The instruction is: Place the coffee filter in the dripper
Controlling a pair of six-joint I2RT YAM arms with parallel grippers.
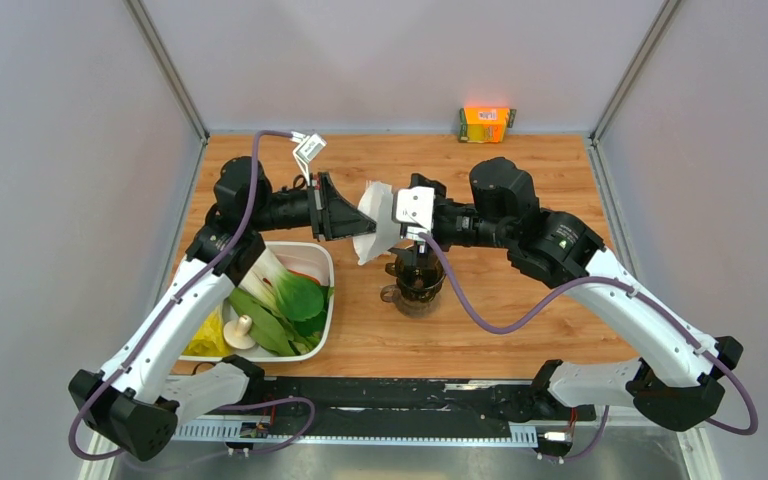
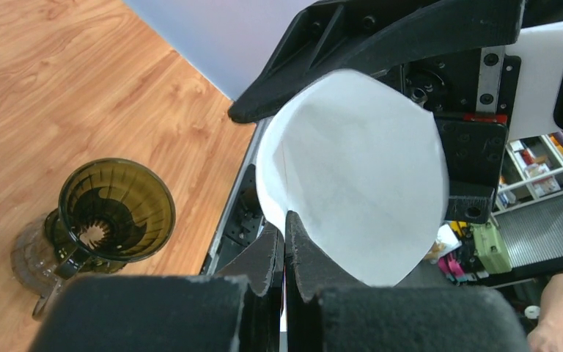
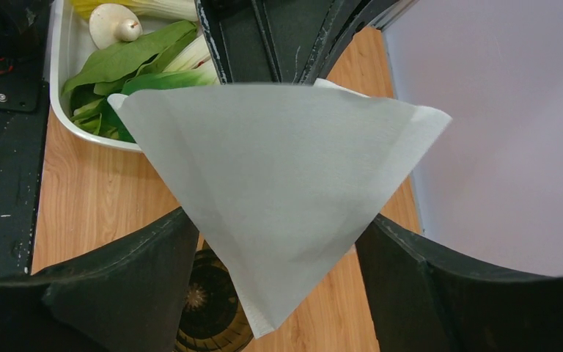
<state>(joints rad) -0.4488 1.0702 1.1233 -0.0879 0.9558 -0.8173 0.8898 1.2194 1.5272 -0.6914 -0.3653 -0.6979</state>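
White paper, a single coffee filter (image 1: 374, 222), hangs in the air between the two arms, up and left of the dripper (image 1: 419, 272), not in it. The top view shows only that the left fingers (image 1: 348, 208) and the right fingers (image 1: 392, 212) meet at the filter. It also shows the dripper seated on a glass jug (image 1: 397, 294) near the middle of the table (image 1: 530, 310). The left wrist view adds that the left fingers (image 2: 298, 253) are pressed together on the filter's edge (image 2: 352, 183), with its rounded rim turned up and away. In that view the dripper (image 2: 117, 209) stands off to one side and lower, its ribbed inside bare. The right wrist view gives what neither other view does: the right fingers (image 3: 425, 286) are spread wide on either side of the cone (image 3: 286, 169). Whether they touch the paper I cannot tell. The filter's folded point hangs down over the dripper's rim (image 3: 205, 312), but the gap between them cannot be judged. A white tray (image 1: 328, 262) of bok choy (image 1: 292, 297) and a mushroom (image 1: 241, 329) lies just left of the jug, apart from it. Bare wood runs to the right of and behind the dripper as far as the grey walls. An orange packet (image 1: 487, 123) sits at the far edge.
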